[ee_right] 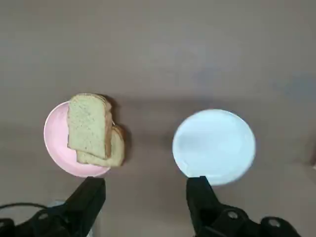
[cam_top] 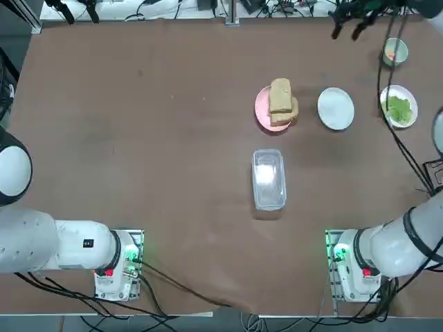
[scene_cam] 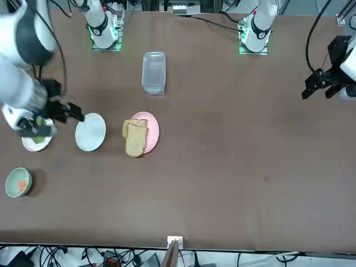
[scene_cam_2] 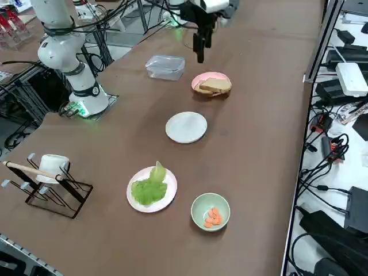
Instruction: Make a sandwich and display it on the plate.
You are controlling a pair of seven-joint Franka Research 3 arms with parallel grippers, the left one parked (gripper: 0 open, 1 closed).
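I hold my jaws, the right gripper, raised above the table, spread wide with nothing between them. From my wrist I see two squarish tan-brown bread slices on a small round pink plate, one partly lying over the other and both reaching past its rim. The small round plain white plate is just to the right of that, bare and apart from it. Farther right sits a pale pinkish-white plate bearing green leaves, and beyond it, farther from my base, a pale green round bowl holds small orange pieces. None of this filling is on the bread or on the plain white plate. A clear plastic rectangular container rests nearer the arm bases than the pink plate. Over on my right side of the table, a dark wire rack with a light wooden bar holds a white cup-like vessel.
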